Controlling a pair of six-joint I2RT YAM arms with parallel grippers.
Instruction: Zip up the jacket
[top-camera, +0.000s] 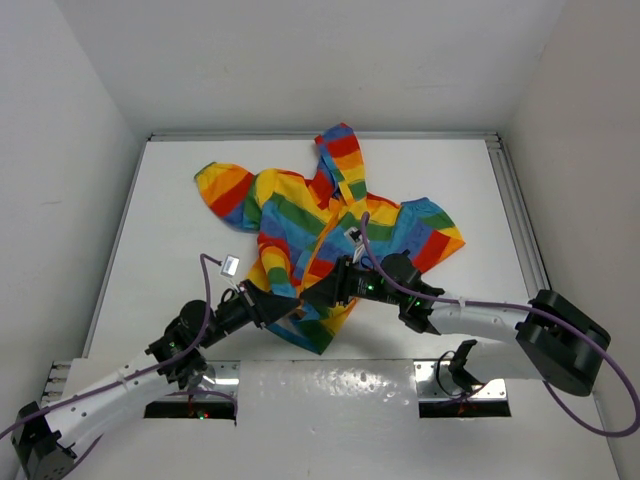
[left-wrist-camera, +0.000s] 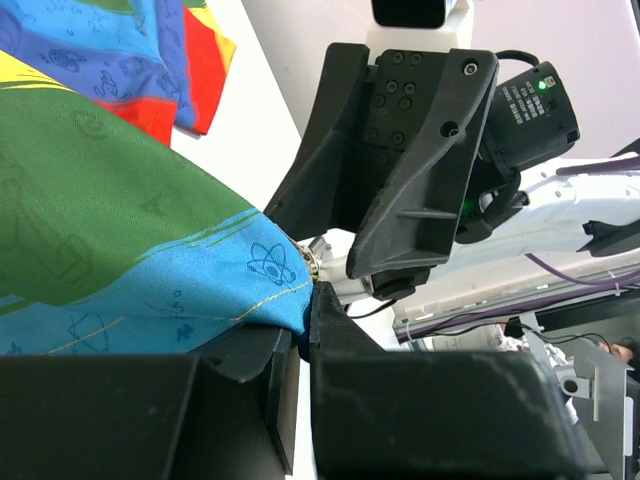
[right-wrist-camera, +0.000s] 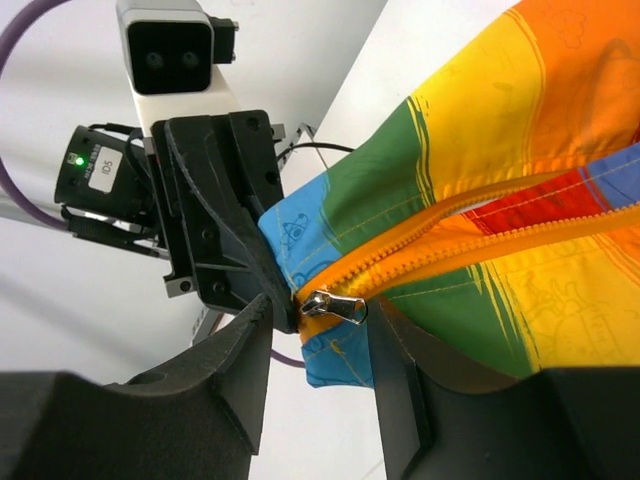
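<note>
The rainbow-striped jacket (top-camera: 300, 225) lies spread on the white table, hood at the back. My left gripper (top-camera: 293, 306) is shut on its blue bottom hem (left-wrist-camera: 230, 270), right at the foot of the zipper. My right gripper (top-camera: 322, 293) faces it at the same spot. In the right wrist view my right gripper (right-wrist-camera: 320, 335) is open. The metal zipper pull (right-wrist-camera: 335, 305) sits between its fingers at the bottom end of the orange zipper trim (right-wrist-camera: 450, 225). The zipper is parted above the pull. The left gripper's fingers (right-wrist-camera: 215, 235) show just behind the pull.
A raised rail (top-camera: 515, 200) runs along the table's right side, and white walls close in the back and sides. My left gripper's small white camera sits left of the jacket. The arm bases and mounting plates (top-camera: 330, 385) are along the near edge.
</note>
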